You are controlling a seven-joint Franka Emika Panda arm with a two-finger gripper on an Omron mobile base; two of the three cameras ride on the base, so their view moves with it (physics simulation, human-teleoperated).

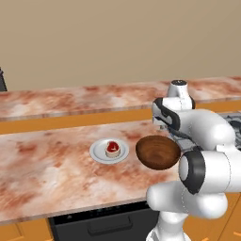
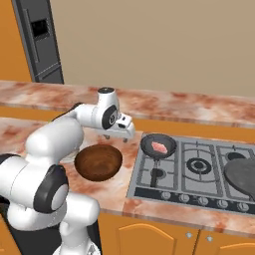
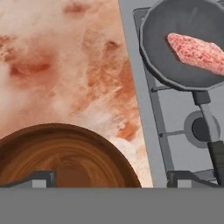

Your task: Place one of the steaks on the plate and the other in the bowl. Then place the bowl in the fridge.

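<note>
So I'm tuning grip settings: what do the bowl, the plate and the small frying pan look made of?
The bowl looks like dark brown wood with a soft sheen: ringed grain shows inside. The plate looks like glazed white-grey ceramic, smooth and plain, though it could be plastic. The small frying pan looks like matte dark grey metal, perhaps nonstick-coated, with a darker handle.

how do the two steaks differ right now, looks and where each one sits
The red steak is deep red with a whitish fat rim; the pink steak is pale pink throughout. The red steak lies on the white plate on the counter; the pink steak lies in a dark frying pan on the stove. In the hand view the pink steak looks elongated, while in the left base view the red one looks compact. Both lie flat, and neither is in the bowl.
</note>
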